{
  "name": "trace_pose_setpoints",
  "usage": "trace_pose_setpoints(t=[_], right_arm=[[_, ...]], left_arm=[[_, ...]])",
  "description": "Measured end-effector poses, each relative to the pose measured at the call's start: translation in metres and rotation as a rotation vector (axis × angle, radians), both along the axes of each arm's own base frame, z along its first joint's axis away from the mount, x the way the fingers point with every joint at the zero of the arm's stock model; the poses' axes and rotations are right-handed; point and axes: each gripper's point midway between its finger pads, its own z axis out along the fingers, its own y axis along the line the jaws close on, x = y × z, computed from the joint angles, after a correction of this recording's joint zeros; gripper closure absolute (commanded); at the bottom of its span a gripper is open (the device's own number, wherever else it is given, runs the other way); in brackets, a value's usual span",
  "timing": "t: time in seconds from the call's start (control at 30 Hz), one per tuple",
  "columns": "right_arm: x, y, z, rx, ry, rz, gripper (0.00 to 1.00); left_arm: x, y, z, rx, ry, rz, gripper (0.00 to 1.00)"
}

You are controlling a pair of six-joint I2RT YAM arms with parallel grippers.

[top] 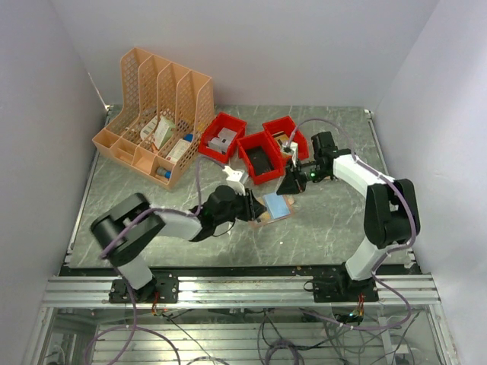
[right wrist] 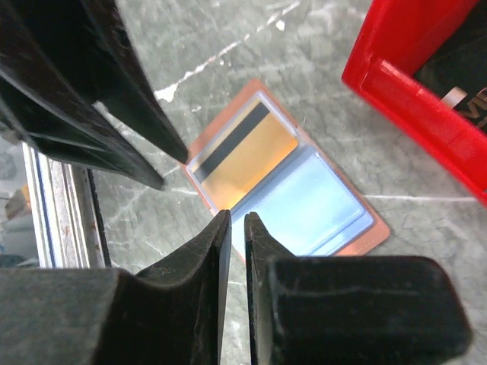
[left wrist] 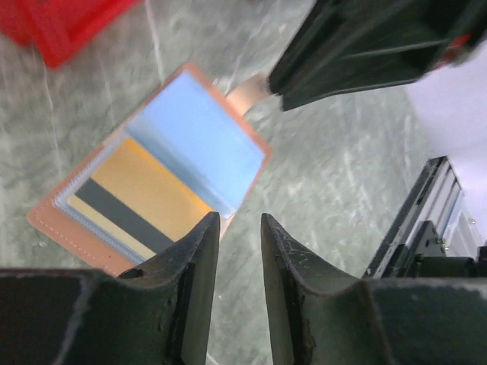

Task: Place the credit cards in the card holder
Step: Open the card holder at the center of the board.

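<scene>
Parted left jaws overlook a striped orange card [left wrist: 141,190], indistinct overhead.

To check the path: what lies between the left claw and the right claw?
The open card holder, holding an orange card, lies between them; the top view shows it.

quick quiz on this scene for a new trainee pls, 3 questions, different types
1. True or false: the card holder lies open.
2. The striped card in it is: A green, B orange, C white.
3. Short answer: what do the left claw and right claw hold?

Key: 1 true. 2 B. 3 nothing; both hover over the holder with a bare gap between their fingers.
</scene>
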Motion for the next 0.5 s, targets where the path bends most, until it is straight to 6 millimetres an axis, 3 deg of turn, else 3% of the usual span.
trace_pose_setpoints(t=[0.1,0.23,0.33,0.5], right_arm=[[0.005,-0.002,0.017,0.043,-0.06,-0.008,0.85],[0.006,-0.004,0.024,0.074,-0.086,-0.01,0.84],[0.005,-0.005,0.028,0.085,-0.11,-0.01,0.81],[0.01,-0.007,0.044,0.087,-0.209,-0.012,0.64]], left_arm=[[0.001,0.012,0.044,-0.039,-0.099,0.023,0.47],[0.002,0.034,0.099,-0.094,-0.224,0.085,0.28],[-0.002,0.058,0.11,-0.095,-0.26,0.143,0.13],[-0.01,0.09,0.097,-0.054,-0.24,0.206,0.11]])
